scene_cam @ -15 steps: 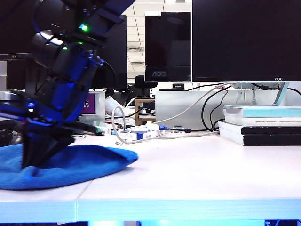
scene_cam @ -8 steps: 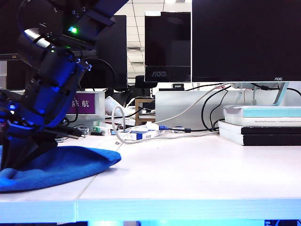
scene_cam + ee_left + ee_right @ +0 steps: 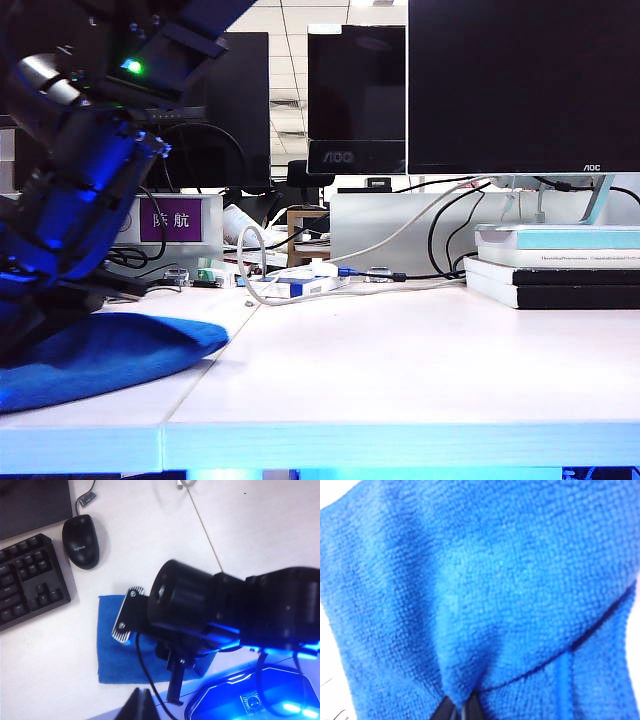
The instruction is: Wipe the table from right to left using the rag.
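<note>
Blue rag (image 3: 105, 355) flat on the pale table (image 3: 420, 360), at eight o'clock in the exterior view, bunched under the right arm. Right gripper (image 3: 461, 711) pinched shut on its fuzzy fabric. Left gripper (image 3: 141, 706) closed on nothing, hovering above — mouse (image 3: 81, 541) and keyboard (image 3: 30, 580) near ten o'clock of the rag.

Left claw (image 3: 141, 700) hangs closed aloft; right claw (image 3: 460, 711) pinched shut, angled low
</note>
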Controlling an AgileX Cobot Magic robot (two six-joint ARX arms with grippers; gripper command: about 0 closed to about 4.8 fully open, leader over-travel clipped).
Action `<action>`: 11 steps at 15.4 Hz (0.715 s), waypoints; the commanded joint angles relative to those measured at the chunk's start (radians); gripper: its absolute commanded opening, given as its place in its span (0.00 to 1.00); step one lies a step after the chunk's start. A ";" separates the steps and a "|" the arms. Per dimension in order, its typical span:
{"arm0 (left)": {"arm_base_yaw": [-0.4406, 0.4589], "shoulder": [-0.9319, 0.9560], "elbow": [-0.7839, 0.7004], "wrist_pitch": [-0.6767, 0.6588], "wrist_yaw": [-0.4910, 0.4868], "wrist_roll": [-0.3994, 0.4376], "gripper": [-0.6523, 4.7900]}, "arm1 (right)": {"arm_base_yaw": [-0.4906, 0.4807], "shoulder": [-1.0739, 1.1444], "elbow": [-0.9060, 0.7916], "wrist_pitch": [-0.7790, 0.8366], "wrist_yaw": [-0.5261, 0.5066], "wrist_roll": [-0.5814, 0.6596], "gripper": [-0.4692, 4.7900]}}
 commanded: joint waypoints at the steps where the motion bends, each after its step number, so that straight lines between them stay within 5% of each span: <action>1: 0.000 -0.004 0.008 -0.001 0.001 -0.002 0.11 | 0.018 0.036 -0.021 -0.044 0.009 0.013 0.08; 11: 0.000 -0.004 0.008 -0.008 0.001 -0.003 0.11 | 0.040 0.060 -0.021 0.044 -0.013 0.076 0.08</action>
